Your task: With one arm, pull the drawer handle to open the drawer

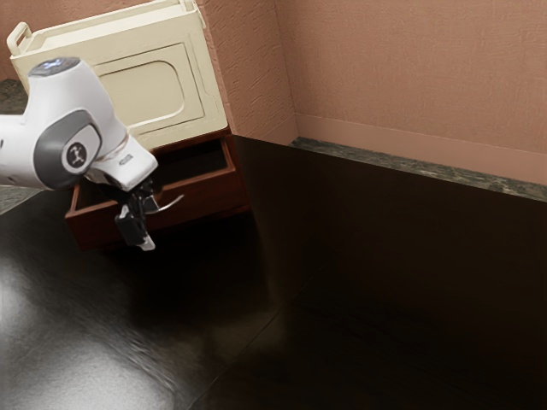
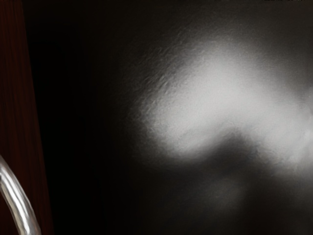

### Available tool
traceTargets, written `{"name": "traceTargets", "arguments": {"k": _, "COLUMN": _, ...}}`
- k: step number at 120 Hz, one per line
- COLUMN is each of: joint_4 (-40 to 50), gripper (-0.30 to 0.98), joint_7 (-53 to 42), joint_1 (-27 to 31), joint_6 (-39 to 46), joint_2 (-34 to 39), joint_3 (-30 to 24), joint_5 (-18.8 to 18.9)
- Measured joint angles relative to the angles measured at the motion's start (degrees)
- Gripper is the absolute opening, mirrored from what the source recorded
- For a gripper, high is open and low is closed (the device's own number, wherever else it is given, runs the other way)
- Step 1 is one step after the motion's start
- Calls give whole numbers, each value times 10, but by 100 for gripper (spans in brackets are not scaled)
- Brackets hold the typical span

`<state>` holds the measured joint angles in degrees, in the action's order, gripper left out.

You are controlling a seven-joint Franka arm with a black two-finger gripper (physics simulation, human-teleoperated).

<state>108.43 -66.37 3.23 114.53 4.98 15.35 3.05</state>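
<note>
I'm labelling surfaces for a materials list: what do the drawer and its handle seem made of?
Drawer: reddish-brown wood, perhaps veneer, low sheen; faint grain lines show. Handle: polished metal, or possibly a chrome-like coating; bright streaks follow its curve.

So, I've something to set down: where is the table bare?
The table is bare between the open drawer and the exterior view's right edge, and at its shiny lower left. Crowded: the drawer's front, where the gripper hangs by the handle.
</note>
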Motion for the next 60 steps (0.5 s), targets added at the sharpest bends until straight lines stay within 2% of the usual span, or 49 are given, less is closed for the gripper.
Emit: {"name": "traceTargets", "arguments": {"k": 60, "joint_4": 74, "gripper": 68, "joint_7": 19, "joint_1": -12, "joint_6": 4, "joint_2": 75, "joint_3": -21, "joint_5": 21}}
